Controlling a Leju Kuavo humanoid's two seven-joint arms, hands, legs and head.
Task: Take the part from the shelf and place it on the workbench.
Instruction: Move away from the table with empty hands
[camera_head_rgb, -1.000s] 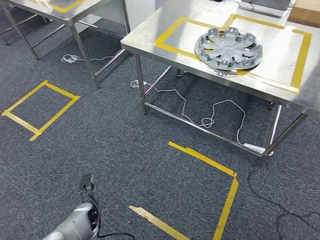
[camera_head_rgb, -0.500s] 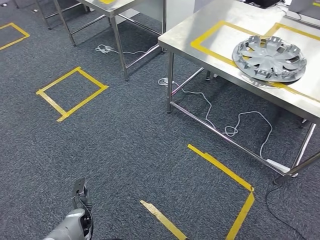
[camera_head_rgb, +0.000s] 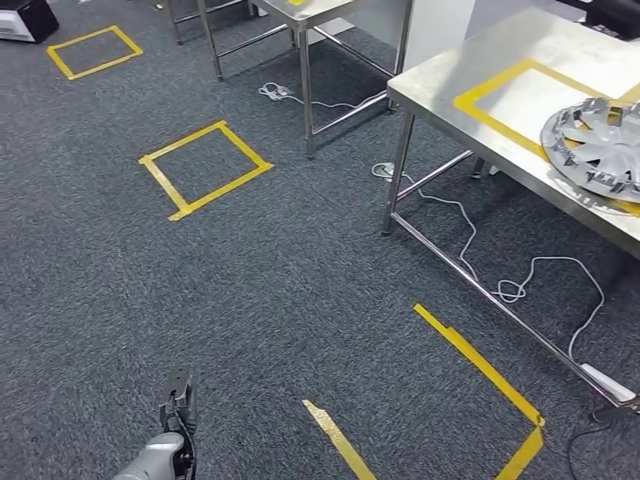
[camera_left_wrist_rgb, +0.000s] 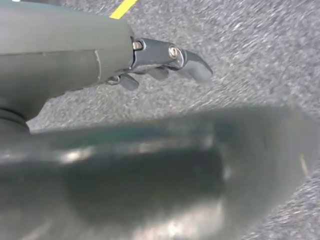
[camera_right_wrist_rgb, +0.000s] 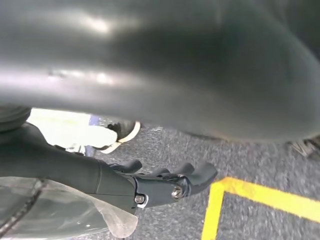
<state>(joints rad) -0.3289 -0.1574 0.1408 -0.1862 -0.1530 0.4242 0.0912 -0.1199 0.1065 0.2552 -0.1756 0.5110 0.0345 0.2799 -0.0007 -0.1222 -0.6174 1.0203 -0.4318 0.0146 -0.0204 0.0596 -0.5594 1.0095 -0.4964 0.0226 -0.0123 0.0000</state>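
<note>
A silver wheel cover (camera_head_rgb: 600, 150) lies on the steel workbench (camera_head_rgb: 483, 60) at the far right of the head view, inside a yellow taped frame and partly cut off by the picture's edge. My left arm (camera_head_rgb: 162, 455) hangs low at the bottom left, far from the bench. My left hand (camera_left_wrist_rgb: 166, 62) hangs over the grey carpet with its fingers stretched out and nothing in them. My right hand (camera_right_wrist_rgb: 170, 182) also holds nothing, its fingers extended above the carpet beside a yellow tape line (camera_right_wrist_rgb: 256, 197).
A second steel table (camera_head_rgb: 317, 15) stands at the back. Yellow taped squares (camera_head_rgb: 204, 170) mark the carpet, and more tape (camera_head_rgb: 483, 365) lies in front of the workbench. White cables (camera_head_rgb: 528, 275) and a power strip (camera_head_rgb: 611, 385) lie under the workbench. A shoe (camera_right_wrist_rgb: 122, 132) shows near my right hand.
The camera has swung left, so the whole scene has slid right; the workbench and wheel cover now sit at the right edge. Both arms still hang down.
</note>
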